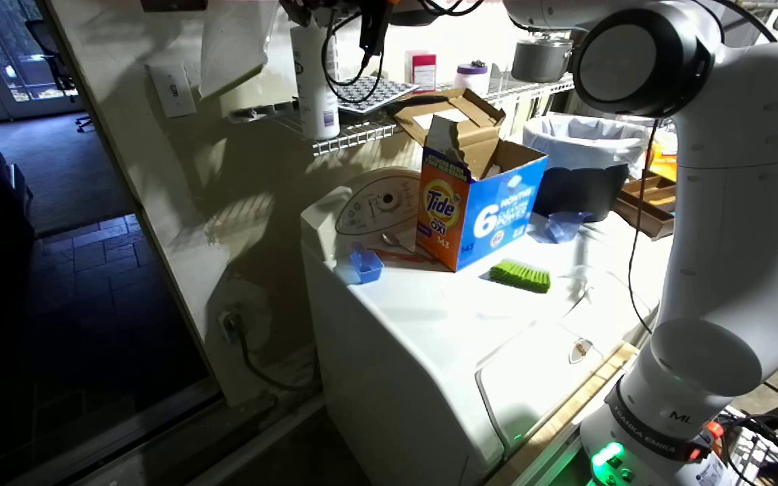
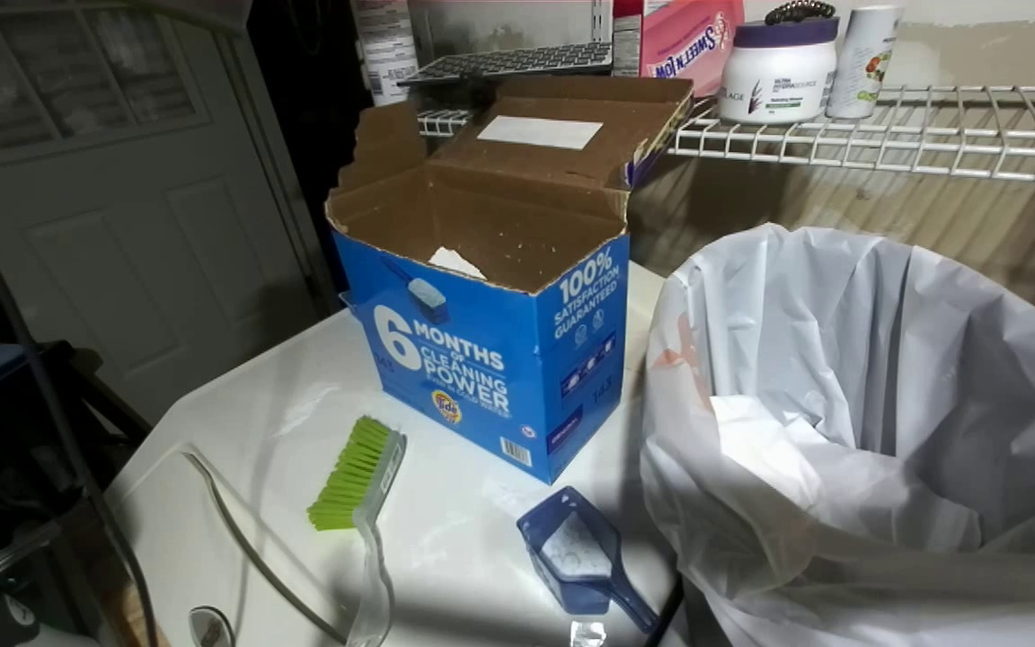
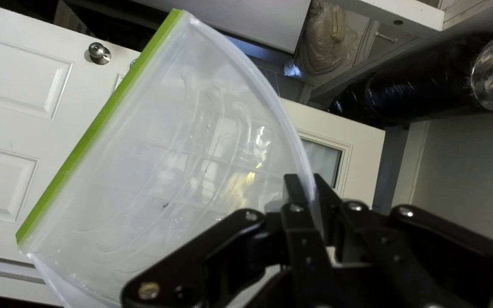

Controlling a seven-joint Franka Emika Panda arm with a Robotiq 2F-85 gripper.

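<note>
A translucent dustpan with a green edge strip point(image 3: 165, 171) fills much of the wrist view. My gripper point(image 3: 308, 184) is shut on the dustpan's pale side edge, which runs between the two black fingers. In an exterior view the dustpan point(image 1: 237, 44) hangs in the air in front of the wall, above the washer's left side. The gripper point(image 1: 298, 10) shows only partly there, at the top edge. Below and to the right stands an open Tide box point(image 1: 470, 209), also seen in an exterior view point(image 2: 482, 359).
On the white washer point(image 1: 423, 324) lie a green brush point(image 1: 521, 275), a blue scoop point(image 1: 365, 264) and another blue scoop point(image 2: 571, 548). A lined bin point(image 2: 751, 503) stands beside the box. A wire shelf point(image 2: 886, 148) with bottles and a keyboard runs along the wall.
</note>
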